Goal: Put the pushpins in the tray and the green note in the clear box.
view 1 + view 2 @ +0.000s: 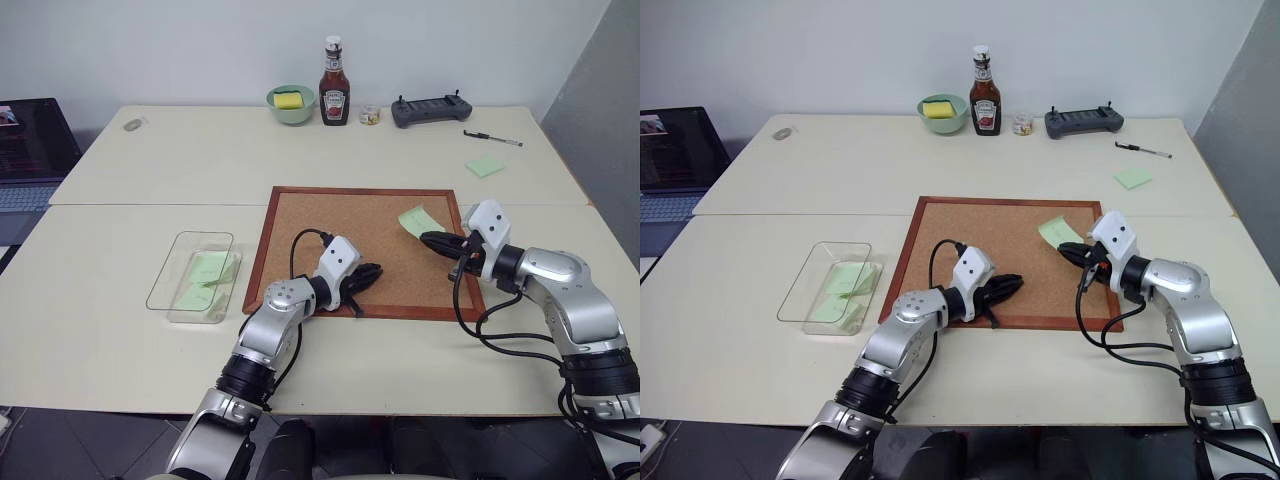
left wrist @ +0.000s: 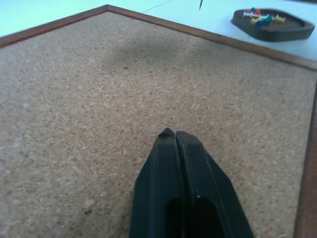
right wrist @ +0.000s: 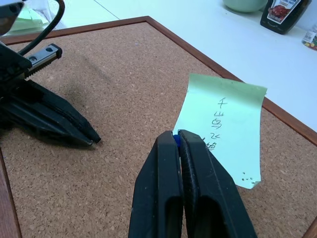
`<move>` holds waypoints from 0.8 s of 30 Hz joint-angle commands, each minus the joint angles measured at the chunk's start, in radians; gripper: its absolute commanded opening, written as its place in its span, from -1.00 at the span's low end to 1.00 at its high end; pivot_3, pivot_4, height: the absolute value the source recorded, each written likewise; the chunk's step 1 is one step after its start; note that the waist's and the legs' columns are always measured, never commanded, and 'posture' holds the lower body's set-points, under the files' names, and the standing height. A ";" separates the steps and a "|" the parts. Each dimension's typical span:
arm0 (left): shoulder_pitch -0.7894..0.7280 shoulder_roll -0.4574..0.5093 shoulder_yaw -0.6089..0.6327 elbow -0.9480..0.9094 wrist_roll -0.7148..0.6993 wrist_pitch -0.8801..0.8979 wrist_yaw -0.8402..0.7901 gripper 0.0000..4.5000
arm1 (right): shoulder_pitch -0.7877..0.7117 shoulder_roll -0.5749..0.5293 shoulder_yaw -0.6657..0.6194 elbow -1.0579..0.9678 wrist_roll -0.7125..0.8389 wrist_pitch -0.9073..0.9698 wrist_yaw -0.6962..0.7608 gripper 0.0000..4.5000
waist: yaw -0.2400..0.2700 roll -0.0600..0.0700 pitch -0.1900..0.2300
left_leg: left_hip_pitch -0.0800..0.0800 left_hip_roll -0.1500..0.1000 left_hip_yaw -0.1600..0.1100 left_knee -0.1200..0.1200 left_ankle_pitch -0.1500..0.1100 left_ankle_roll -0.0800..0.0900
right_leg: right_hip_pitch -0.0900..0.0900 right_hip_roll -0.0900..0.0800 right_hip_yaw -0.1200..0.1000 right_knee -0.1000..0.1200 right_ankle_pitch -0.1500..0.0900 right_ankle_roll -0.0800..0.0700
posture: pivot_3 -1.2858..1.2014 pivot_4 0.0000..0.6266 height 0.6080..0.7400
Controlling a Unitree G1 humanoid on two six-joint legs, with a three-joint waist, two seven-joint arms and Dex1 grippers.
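Clear box (image 1: 190, 276) left of corkboard (image 1: 360, 250)

This looks like a robot test room in an office or lab. Two plain cream tabletop (image 1: 120, 300) slabs stand pushed together against a bare white wall (image 1: 200, 40). An open dark laptop (image 1: 30, 150) sits at the left edge, and a grey handheld remote controller (image 1: 431, 109) lies at the back. The props are an odd mix (a red ketchup bottle (image 1: 334, 92) beside a wood-framed corkboard (image 1: 340, 225) and a black pen (image 1: 493, 138)), laid out as if staged.
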 commanded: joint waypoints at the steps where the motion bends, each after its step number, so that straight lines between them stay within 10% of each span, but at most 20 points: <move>1: -0.022 -0.004 0.057 -0.128 -0.085 0.123 0.008 -0.45 | -0.013 -0.013 -0.011 -0.039 -0.013 -0.041 0.001 -1.00 | -0.001 -0.001 0.001 | 0.000 0.000 0.000 0.000 0.000 0.000 | 0.000 0.000 0.000 0.000 0.000 0.000 | 0.03 -0.52 1.00; 17: -0.166 -0.177 0.290 -0.227 -0.445 0.583 0.198 0.92 | -0.036 -0.001 0.018 -0.042 -0.090 -0.170 -0.009 -1.00 | -0.002 -0.006 0.004 | -0.001 0.000 0.000 0.000 0.000 0.000 | -0.001 0.000 0.000 0.000 0.000 0.000 | 0.03 -0.52 1.00; 24: -0.235 -0.270 0.377 -0.074 -0.510 0.592 0.276 0.92 | -0.027 -0.009 0.025 -0.092 -0.100 -0.174 -0.009 -1.00 | -0.002 -0.007 0.004 | -0.001 0.000 0.000 0.000 0.000 -0.001 | -0.001 0.000 0.000 0.000 0.000 0.000 | 0.03 -0.52 1.00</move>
